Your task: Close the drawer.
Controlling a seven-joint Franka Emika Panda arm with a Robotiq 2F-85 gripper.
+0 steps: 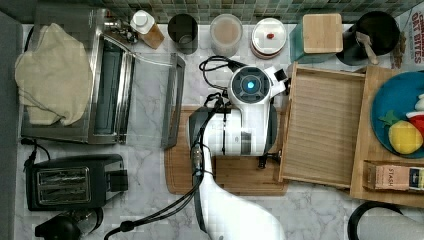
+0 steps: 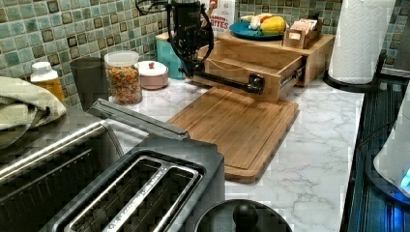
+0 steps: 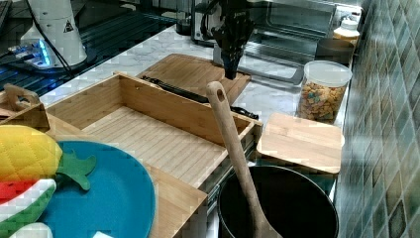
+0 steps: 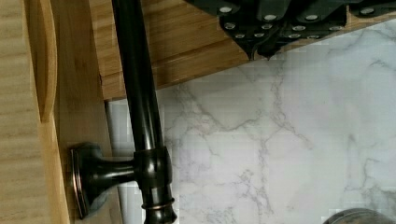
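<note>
While the drawer (image 1: 322, 127) stands pulled well out of its wooden stand (image 1: 367, 175), the pincer (image 4: 261, 49) hangs just beside the dark bar handle (image 4: 140, 93) on the drawer's front. In the wrist view the two fingertips (image 4: 254, 44) meet at a point, pressed together with nothing between them, a short gap away from the handle and not touching it. In the left view the pincer (image 2: 189, 67) sits near the far end of the handle (image 2: 227, 82), above the edge of the cutting board (image 2: 232, 130).

A box at the top view's right edge reads "OAT BITES" (image 1: 412, 35). A small carton (image 1: 395, 177) on the stand reads "STASH". A blue plate (image 1: 395, 107) of toy fruit also rests on the stand.

Inside, the drawer's grained bottom is bare, seen in the right view (image 3: 158, 134). Its front face overhangs the cutting board's end in the top view, and the board (image 1: 225, 175) lies flat on the marble table (image 1: 145, 130) under the arm (image 1: 240, 130). At the top view's left, a toaster oven (image 1: 100, 85) has its door (image 1: 172, 100) folded down toward the board, with no bare table between. A black toaster (image 1: 70, 180) sits below it in the top view. Jars (image 1: 225, 32) and a cup (image 1: 182, 30) line the tiled wall behind the arm.
</note>
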